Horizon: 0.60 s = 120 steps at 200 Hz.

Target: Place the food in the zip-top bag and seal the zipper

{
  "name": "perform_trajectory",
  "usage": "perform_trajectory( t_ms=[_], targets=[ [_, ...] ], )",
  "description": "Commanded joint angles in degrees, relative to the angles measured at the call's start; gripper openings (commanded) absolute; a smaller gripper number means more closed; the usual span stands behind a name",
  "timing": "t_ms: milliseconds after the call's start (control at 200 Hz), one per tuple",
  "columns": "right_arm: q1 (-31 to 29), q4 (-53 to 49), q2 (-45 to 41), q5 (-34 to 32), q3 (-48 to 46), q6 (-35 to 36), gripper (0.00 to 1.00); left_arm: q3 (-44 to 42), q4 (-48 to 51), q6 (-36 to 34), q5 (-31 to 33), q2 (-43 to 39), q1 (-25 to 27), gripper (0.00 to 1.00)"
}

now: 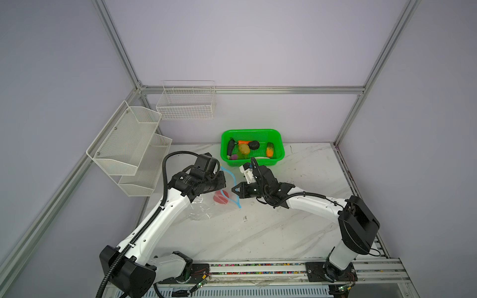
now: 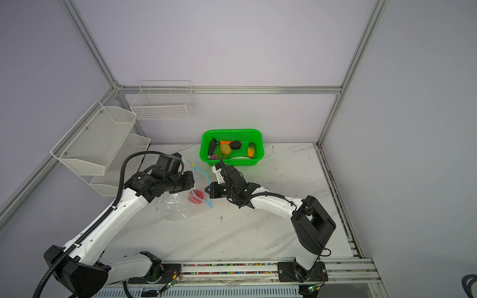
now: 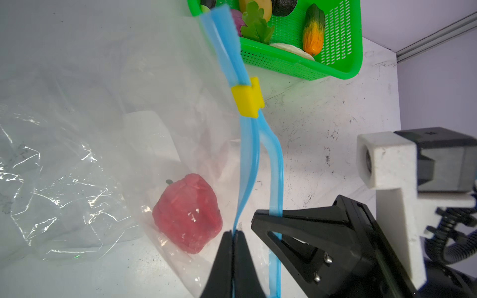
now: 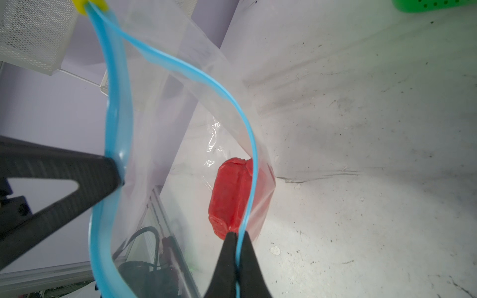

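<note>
Since our left claw (image 3: 233, 234) and right claw (image 4: 237, 235) each pinch one lip of the zipper (image 4: 116, 77), the bag (image 3: 90, 116) gapes; food (image 1: 244, 149) in the basket (image 1: 273, 160) lies past the slider (image 3: 247, 96), nearer our right claw.

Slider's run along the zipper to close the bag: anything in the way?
Yes: left gripper and right gripper each pinch one side of the zipper, spread apart, ahead of the yellow slider.

Robotics lab cell here: aluminium frame (image 1: 253, 90) around plain lilac panels (image 1: 245, 38), a left arm (image 1: 154, 222) and right arm (image 1: 315, 203) mounted on a rail (image 1: 258, 268) at a scuffed marble-look bench (image 1: 258, 232), wire racks (image 1: 129, 139) on the wall.
</note>
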<state>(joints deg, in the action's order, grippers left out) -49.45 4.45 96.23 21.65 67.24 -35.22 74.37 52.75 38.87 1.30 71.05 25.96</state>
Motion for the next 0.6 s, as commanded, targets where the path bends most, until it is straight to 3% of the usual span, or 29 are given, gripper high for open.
perform_trajectory(
  t_ms=[0,320,465,595],
  targets=[
    [-0.73,-2.76,-2.23,-1.86,1.74,0.51,0.05,3.28,1.57,0.13,0.78,-2.08,-0.38,0.0],
    [-1.86,-6.42,-0.94,-2.59,8.96,-0.58,0.05,7.08,5.13,-0.45,2.58,-3.47,-1.08,0.0],
    [-2.11,-15.7,1.44,-4.07,18.07,-0.5,0.05,11.71,8.99,-0.95,3.23,-2.29,-1.89,0.0],
    [-2.34,-19.34,0.7,-5.64,20.43,-1.46,0.05,14.4,9.63,-0.87,2.93,-2.15,-2.83,0.0]
  ],
)
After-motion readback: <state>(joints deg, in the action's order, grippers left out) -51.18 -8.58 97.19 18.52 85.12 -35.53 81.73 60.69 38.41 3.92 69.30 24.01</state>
